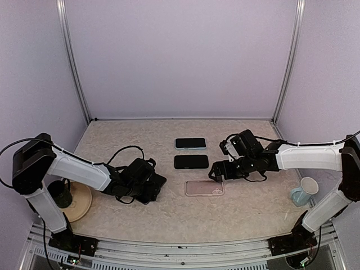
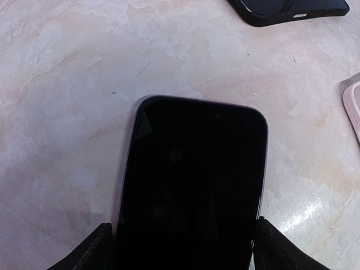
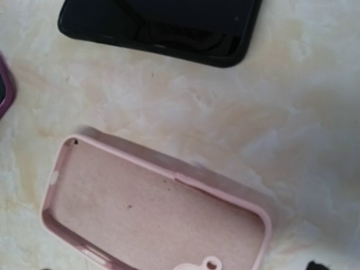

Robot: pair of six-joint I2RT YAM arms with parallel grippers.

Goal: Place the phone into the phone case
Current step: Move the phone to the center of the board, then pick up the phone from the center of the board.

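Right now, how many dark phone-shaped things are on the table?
3. A phone lies between the left gripper's fingers; a near dark slab and a far dark slab sit mid-table beyond the pink case. None seems hidden.

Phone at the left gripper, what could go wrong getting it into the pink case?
The left gripper flanks the phone around its middle, but it could still tip or slip when lifted. The pink case lies loose on the table with the right gripper open near it, so it may slide when the phone is pressed in.
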